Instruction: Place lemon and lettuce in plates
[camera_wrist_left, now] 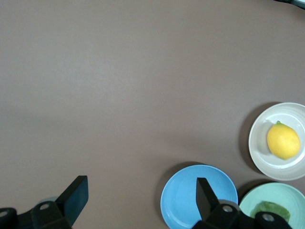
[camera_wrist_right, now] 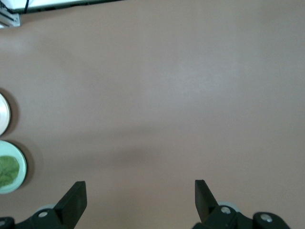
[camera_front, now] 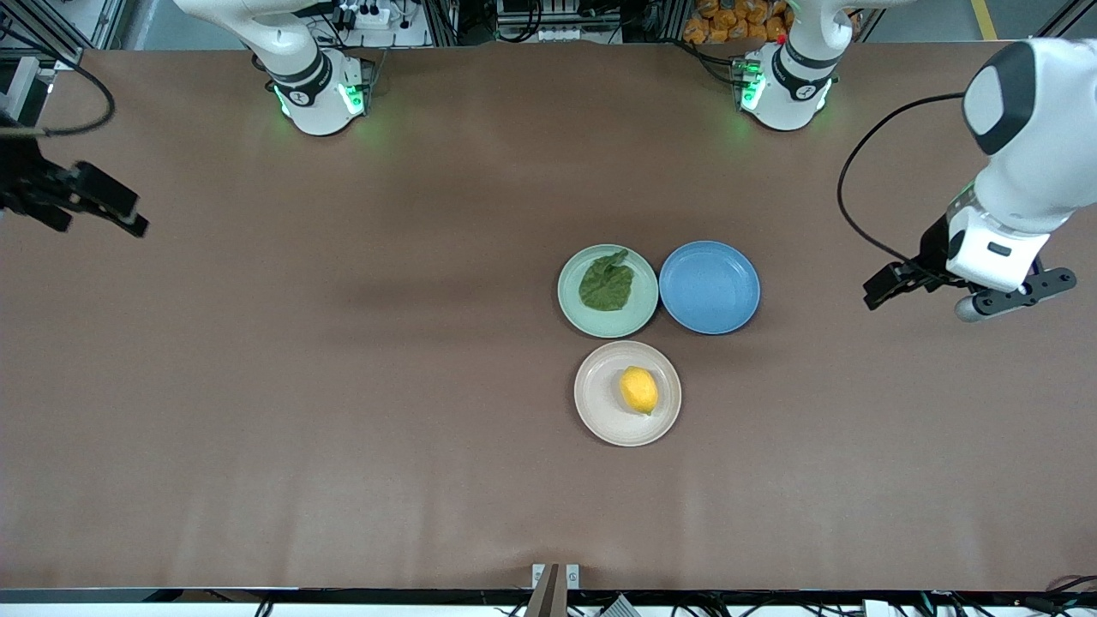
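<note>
A brown table [camera_front: 343, 411] fills the front view, with three round plates clustered a little right of the frame's centre. The pale mint green plate [camera_front: 608, 290] holds the lettuce [camera_front: 607, 282], a dark green wrinkly leaf lying flat inside its rim. Touching or just beside it, toward the left arm's end of the table, sits a blue plate [camera_front: 710, 287] with nothing on it. Lower in the frame, nearer the front camera, the beige-cream plate [camera_front: 627, 393] holds the lemon [camera_front: 638, 390], bright yellow and resting slightly off the plate's middle.

The left gripper [camera_front: 891, 287] hangs at the right edge of the front view, over bare table well apart from the plates. In the left wrist view its two dark fingers [camera_wrist_left: 71, 195] are spread wide apart with nothing between them; the blue plate [camera_wrist_left: 181, 200] shows partly past one finger, and the lemon [camera_wrist_left: 283, 140] and lettuce [camera_wrist_left: 269, 210] lie in their plates off to the lower right of that frame, clear of the fingers.

The right gripper [camera_front: 107, 210] waits at the left edge of the front view, over bare table far from everything. The right wrist view shows its fingers [camera_wrist_right: 74, 198] also spread wide and holding nothing, with the lettuce [camera_wrist_right: 8, 171] at the lower left edge of that frame.
</note>
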Robot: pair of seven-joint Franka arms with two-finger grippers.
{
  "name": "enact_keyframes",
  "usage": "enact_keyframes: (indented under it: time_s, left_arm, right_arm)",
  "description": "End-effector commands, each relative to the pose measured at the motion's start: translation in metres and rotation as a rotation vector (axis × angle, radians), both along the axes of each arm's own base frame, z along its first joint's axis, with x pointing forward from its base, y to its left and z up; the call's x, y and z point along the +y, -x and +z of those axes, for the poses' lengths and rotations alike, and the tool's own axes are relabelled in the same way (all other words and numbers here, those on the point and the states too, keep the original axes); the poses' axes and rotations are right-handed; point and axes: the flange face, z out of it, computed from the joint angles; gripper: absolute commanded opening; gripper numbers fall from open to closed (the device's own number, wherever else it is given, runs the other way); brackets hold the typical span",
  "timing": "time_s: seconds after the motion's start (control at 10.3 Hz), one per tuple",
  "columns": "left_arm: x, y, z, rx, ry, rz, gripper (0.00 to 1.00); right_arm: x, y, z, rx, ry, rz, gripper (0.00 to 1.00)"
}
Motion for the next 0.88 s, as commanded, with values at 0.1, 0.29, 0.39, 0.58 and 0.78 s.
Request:
enact_keyframes:
  time_s: [0.1,0.29,0.39,0.58,0.78]
  left_arm:
    - [0.002,0.005,0.069,0.020,-0.011,-0.153,1.00]
    - [-0.002,0.010,0.095,0.041,-0.020,-0.166,1.00]
    - [-0.008,0.014,0.109,0.049,-0.033,-0.202,1.00]
    - [-0.020,0.024,0.124,0.088,-0.037,-0.263,1.00]
    - [-0.022,0.026,0.138,0.077,-0.037,-0.268,1.00]
  right_arm:
    - [-0.021,0.029,-0.009,-0.025,0.013,0.063,1.00]
    - [-0.032,0.031,-0.012,-0.023,0.043,0.083,1.00]
    - [-0.035,0.031,-0.014,-0.019,0.044,0.092,1.00]
    - [-0.043,0.032,-0.016,-0.017,0.047,0.131,1.00]
    - [-0.042,0.031,-0.016,-0.017,0.047,0.134,1.00]
